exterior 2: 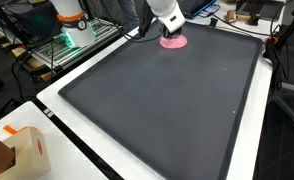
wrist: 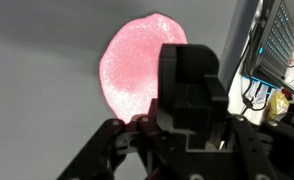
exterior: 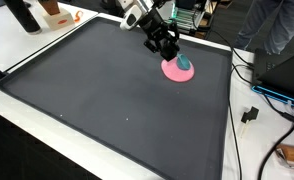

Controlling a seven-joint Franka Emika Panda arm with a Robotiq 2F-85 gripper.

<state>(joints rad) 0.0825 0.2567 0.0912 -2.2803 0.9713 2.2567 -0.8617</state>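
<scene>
Black mat (exterior: 87, 95) covers the table. Gripper (exterior: 171, 53) hangs over the mat's far side, tips just above the left part of the pink disc (exterior: 173, 72), which lies flat on the mat. A teal object (exterior: 185, 66) shows at the disc's right side, by the fingertips; contact unclear. Fingers spread or pinched: can't tell. Wrist view shows the disc roundish, no real long axis, but the gripper hides the teal object there.

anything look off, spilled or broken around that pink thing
Nothing stands out. The pink disc lies flat on the dark mat with a small teal object at its right side, near the gripper; whether the gripper has hold of it is unclear. No spill or damage shows.
</scene>
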